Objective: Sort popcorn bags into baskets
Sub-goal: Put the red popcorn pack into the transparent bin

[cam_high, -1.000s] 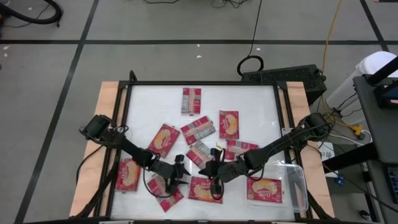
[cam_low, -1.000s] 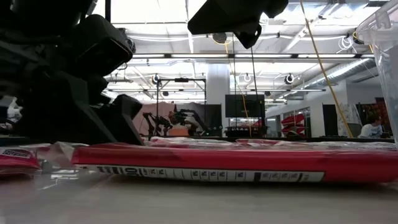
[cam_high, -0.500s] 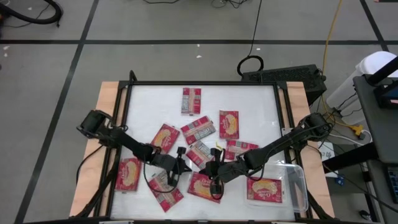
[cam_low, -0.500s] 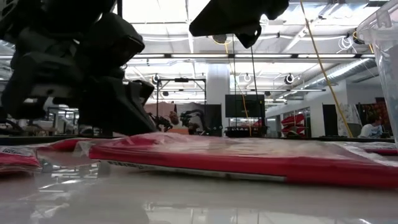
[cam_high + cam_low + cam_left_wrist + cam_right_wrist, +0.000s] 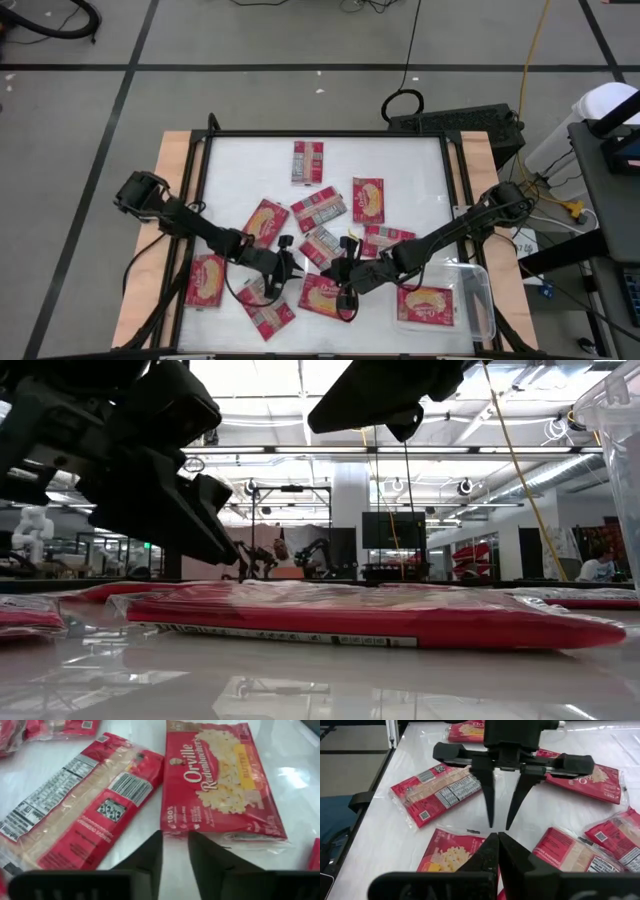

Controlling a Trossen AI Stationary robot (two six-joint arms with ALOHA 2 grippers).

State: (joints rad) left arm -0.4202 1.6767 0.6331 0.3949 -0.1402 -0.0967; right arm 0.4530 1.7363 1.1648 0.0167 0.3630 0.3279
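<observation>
Several red popcorn bags lie flat on the white table. One, picture side up (image 5: 322,295) (image 5: 220,780) (image 5: 450,857), lies near the front edge between my two grippers. My left gripper (image 5: 290,265) (image 5: 175,837) (image 5: 500,825) hangs just above that bag's near edge, its fingers a little apart with nothing between them. My right gripper (image 5: 345,280) (image 5: 498,837) is shut and hovers above the same bag from the other side. The clear basket (image 5: 485,295) (image 5: 625,420) stands at the front right with one bag (image 5: 425,303) lying in it.
A bag with its print side up (image 5: 265,310) (image 5: 85,810) lies left of the middle one, and another (image 5: 207,280) lies at the front left. More bags are scattered mid-table (image 5: 320,210) and one lies at the far side (image 5: 307,162). Black rails (image 5: 200,200) frame the table.
My left gripper has risen off the table and drawn back a little toward the far left. The bag in front of it has turned somewhat and slid a short way toward the left; its end rose briefly and now lies flat again.
</observation>
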